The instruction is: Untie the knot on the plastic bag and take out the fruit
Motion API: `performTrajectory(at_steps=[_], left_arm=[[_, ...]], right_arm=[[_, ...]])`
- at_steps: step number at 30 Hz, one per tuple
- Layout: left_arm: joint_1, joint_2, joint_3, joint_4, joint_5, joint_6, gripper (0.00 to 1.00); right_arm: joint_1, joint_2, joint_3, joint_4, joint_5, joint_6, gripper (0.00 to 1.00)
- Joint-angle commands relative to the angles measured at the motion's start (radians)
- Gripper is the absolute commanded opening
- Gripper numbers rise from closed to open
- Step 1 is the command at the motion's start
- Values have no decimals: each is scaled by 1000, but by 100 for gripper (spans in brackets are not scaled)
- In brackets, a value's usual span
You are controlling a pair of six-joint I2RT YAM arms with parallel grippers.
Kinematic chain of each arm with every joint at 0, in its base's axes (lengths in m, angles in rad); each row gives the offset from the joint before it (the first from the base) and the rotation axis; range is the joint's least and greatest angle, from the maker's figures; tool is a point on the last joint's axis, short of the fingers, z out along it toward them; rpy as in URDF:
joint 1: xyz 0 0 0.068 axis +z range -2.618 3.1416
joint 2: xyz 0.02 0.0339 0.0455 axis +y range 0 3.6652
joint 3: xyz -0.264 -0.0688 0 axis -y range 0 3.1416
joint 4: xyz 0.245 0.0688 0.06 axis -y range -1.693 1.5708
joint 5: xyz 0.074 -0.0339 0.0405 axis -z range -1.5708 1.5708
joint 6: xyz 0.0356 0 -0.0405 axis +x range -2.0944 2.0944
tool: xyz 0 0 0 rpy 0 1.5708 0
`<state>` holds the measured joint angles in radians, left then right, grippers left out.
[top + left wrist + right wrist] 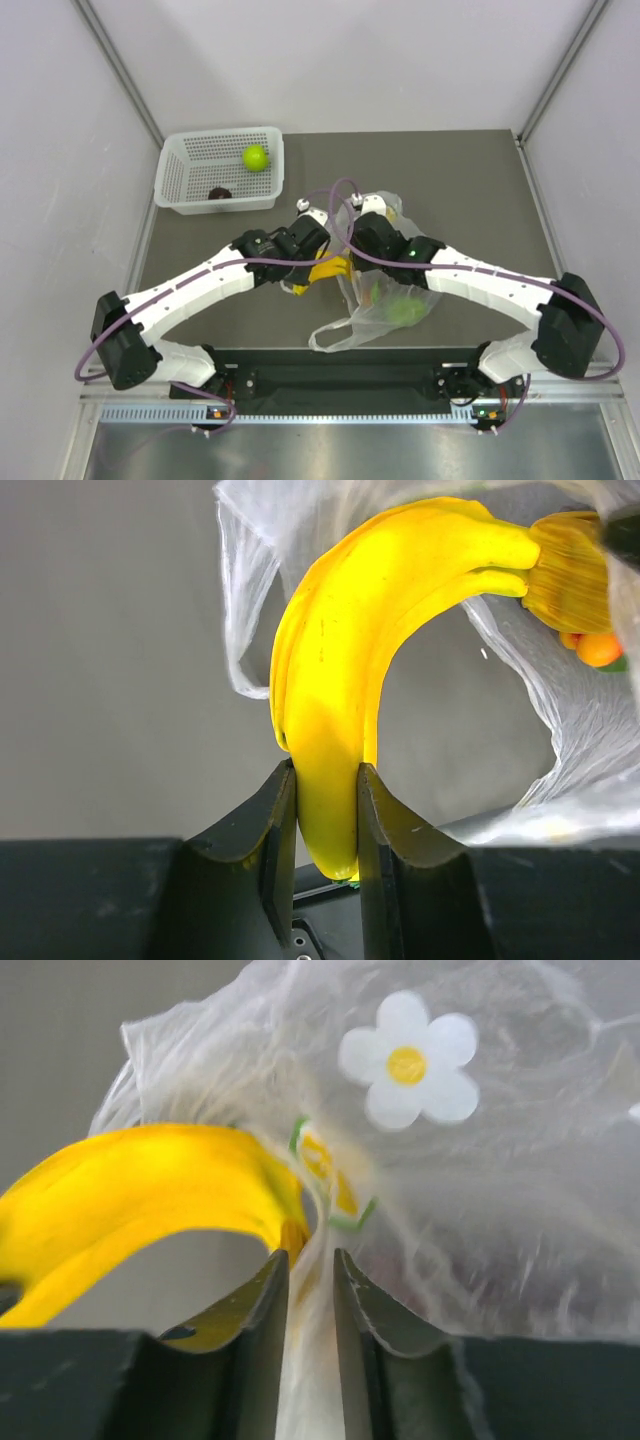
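The clear plastic bag [385, 300] with flower prints lies at the table's middle. A green fruit [405, 310] sits inside it. My left gripper [327, 770] is shut on the tip of the yellow bananas [340, 630], which stick out of the bag's open mouth [590, 740]. A small orange fruit [598, 648] shows behind the stem. My right gripper [311, 1257] is closing on a bunched strip of the bag's film [480, 1190], right beside the bananas [130, 1180]. From above, both grippers meet over the bananas [325, 270]. The knot does not show in any view.
A white perforated basket [180, 165] stands at the back left, holding a green apple [255, 157] and a dark grape bunch [218, 194]. One loose handle loop [335, 335] of the bag trails toward the near table edge.
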<state>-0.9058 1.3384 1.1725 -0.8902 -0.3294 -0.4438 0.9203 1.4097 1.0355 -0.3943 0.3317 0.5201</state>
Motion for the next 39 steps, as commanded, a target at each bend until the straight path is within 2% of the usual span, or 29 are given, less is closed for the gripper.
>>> performTrajectory(at_steps=[1, 11, 15, 18, 22, 23, 24, 32, 39], left_arm=[[2, 15, 53, 11, -39, -9, 0], [2, -120, 76, -111, -100, -26, 0], [7, -191, 85, -64, -177, -30, 0], [50, -193, 148, 5, -227, 17, 0], [192, -141, 211, 147, -200, 106, 0], [273, -104, 226, 192, -176, 117, 0], [309, -82, 240, 218, -142, 128, 0], [606, 190, 394, 339, -100, 166, 0], [703, 355, 463, 346, -77, 189, 0]], right_arm=[[11, -89, -3, 25, -17, -28, 20], [-20, -141, -35, -95, 98, 6, 20], [-28, -193, -75, -94, 99, 17, 21], [-28, -235, -109, -92, 66, 21, 22], [-28, -273, -126, -80, 26, -2, 24], [-26, -278, -129, -77, 18, -9, 26], [-28, -287, -129, -74, 7, -17, 26], [-26, -302, -126, -72, -72, -49, 31], [-23, -308, -123, -80, -88, -65, 40]])
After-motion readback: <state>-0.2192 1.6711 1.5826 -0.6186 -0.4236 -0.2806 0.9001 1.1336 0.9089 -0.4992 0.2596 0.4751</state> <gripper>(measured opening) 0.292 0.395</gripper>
